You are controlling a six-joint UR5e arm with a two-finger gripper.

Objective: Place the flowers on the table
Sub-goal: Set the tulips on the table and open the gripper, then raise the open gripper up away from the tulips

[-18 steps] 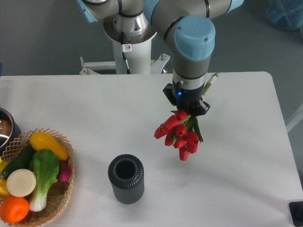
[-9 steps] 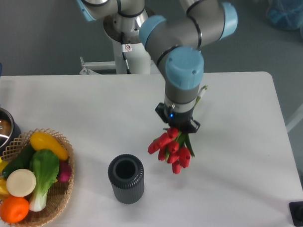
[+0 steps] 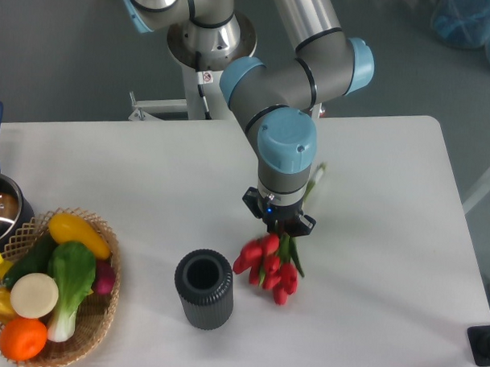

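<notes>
Around the desk (image 3: 133,159) lies a dull grey-green floor, with a bluish translucent bundle (image 3: 472,26) in the far right corner and the arm's white pedestal (image 3: 208,81) rising just behind the far edge. White and smooth, with rounded corners, the desk fills most of the view and its surface is plain and matte, catching soft shadows under whatever stands on it.

Next in size, the grey arm with pale blue joint caps (image 3: 287,141) reaches from the pedestal out over the middle of the desk, its wrist pointing straight down. Its gripper (image 3: 277,221) is black with a small blue light, and the jaws are closed on the flowers (image 3: 268,265) at the leaves just above the red buds. The buds fan out below the jaws, low over the desk and just right of the vase; whether they touch the surface cannot be told. Pale stems (image 3: 314,179) stick up past the wrist on the far side.

At the near left corner sits a wicker basket (image 3: 95,327) piled with toy vegetables. A dark ribbed cylindrical vase (image 3: 203,289), open at the top, stands upright near the front edge. A metal pot (image 3: 1,215) shows at the left edge, and a small black object (image 3: 482,345) lies at the near right corner.
</notes>
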